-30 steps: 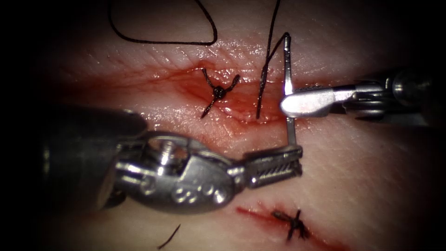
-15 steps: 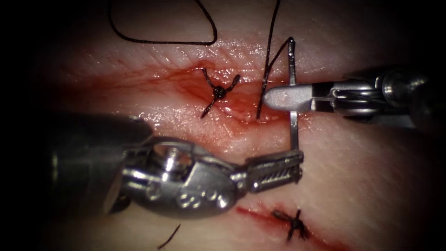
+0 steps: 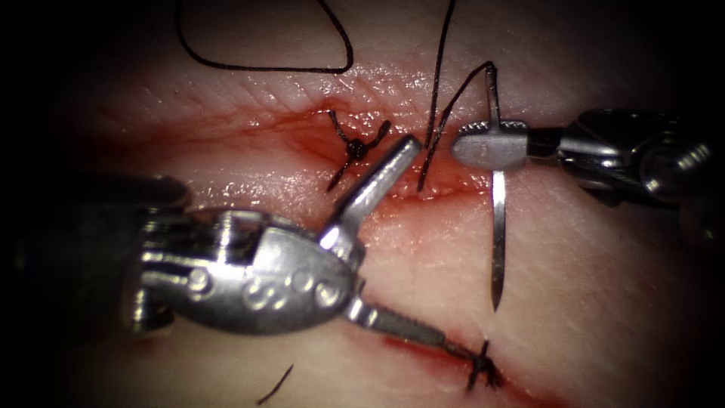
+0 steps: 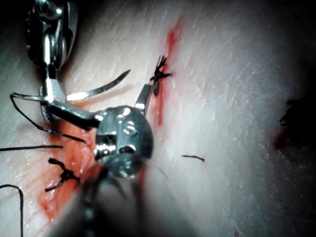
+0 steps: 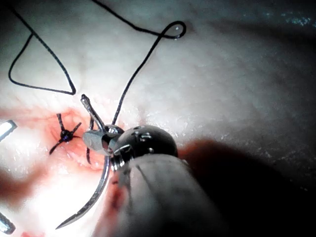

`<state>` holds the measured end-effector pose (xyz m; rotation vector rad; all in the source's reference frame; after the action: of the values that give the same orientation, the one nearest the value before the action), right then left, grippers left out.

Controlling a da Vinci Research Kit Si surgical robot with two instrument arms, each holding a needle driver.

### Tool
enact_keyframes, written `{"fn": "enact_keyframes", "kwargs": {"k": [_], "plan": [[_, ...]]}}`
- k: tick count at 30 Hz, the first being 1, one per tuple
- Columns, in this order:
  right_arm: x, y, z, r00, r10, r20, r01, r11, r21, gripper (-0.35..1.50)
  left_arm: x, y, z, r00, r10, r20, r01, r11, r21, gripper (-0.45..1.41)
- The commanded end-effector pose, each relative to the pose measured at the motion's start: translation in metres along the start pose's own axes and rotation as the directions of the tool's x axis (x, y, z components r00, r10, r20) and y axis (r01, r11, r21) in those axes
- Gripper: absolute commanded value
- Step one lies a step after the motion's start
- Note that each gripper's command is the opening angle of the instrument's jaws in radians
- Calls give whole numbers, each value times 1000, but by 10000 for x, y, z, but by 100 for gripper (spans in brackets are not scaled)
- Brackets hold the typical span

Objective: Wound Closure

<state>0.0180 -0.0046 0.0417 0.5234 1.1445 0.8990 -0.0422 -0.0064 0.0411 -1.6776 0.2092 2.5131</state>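
Observation:
My right tool (image 3: 491, 145) is shut on the curved needle (image 3: 498, 227) close to its thread end. The needle hangs free above the tissue (image 3: 604, 302), tip pointing down at the skin below the cut. In the right wrist view the same jaws (image 5: 98, 139) grip the needle (image 5: 96, 197). My left tool (image 3: 432, 245) stands wide open and holds nothing; one jaw reaches toward the cut (image 3: 302, 140), the other toward the lower knot (image 3: 479, 366). Thread (image 3: 445, 106) runs from the needle's tail down into the tissue beside a tied knot (image 3: 355, 149).
A long loop of thread (image 3: 264, 68) lies on the tissue above the cut. A second, shorter cut (image 3: 423, 349) with red fluid holds the lower knot. A short cut end of thread (image 3: 276, 384) lies near the front. In the left wrist view the needle (image 4: 98, 90) lies beyond my open jaws.
My right tool has shut on the needle near its tail and carried it slightly right. My left tool has let go of the needle's tip, opened wide and drawn back left.

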Motion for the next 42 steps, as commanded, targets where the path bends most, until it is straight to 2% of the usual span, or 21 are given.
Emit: {"fn": "enact_keyframes", "kwargs": {"k": [1,2,3,4,5,6,7,8,9,14,15,16,25,32,36,38,42], "plan": [[-3,4,9,999,-44,-28,44,999,27,-35,-4,0,4,999,-36,-10,36,999,-8,123],[-5,4,10,997,-54,-47,57,996,64,-35,-9,-3,-4,993,-117,-34,116,993,-33,100],[-5,4,10,997,-54,-47,57,996,64,-35,-9,-3,-4,993,-117,-34,116,993,-33,100],[-5,3,11,997,-56,-49,59,996,70,-35,-12,-5,-7,989,-145,-39,143,988,-50,86],[-6,0,14,995,-85,-56,89,993,71,-35,-19,-10,-11,979,-196,-48,192,978,-84,38],[-6,0,14,995,-85,-56,89,993,71,-35,-19,-10,-11,979,-196,-48,192,978,-84,38],[-5,-1,15,994,-84,-65,89,993,75,-35,-25,-14,-12,975,-218,-48,212,971,-107,-6],[-5,-2,16,992,-101,-79,106,992,75,-35,-29,-17,-13,970,-240,-45,233,965,-121,-36],[-4,-3,18,989,-117,-93,124,989,78,-35,-33,-20,-12,968,-250,-36,243,961,-135,-45],[-1,-4,21,979,-144,-143,157,985,79,-35,-59,-35,-1,954,-299,34,300,936,-185,-45],[-1,-4,21,978,-150,-147,162,984,78,-35,-64,-36,2,949,-308,62,314,932,-181,-45],[1,-4,21,974,-157,-163,171,982,79,-35,-79,-40,10,940,-313,135,333,929,-160,-45],[10,-4,17,960,-194,-202,212,975,68,-35,-128,-30,43,908,-273,317,341,922,-184,-45],[8,-4,19,941,-258,-218,274,961,46,-35,-131,-36,54,879,-244,410,345,918,-195,-45],[3,-5,26,908,-348,-233,363,931,27,-35,-124,-51,63,853,-253,457,353,924,-148,-45],[1,-5,29,891,-383,-244,400,916,25,-35,-123,-50,70,832,-246,497,360,921,-147,-45],[-1,-4,30,878,-405,-256,424,905,22,-35,-122,-49,75,824,-207,528,340,925,-169,-45]]}}
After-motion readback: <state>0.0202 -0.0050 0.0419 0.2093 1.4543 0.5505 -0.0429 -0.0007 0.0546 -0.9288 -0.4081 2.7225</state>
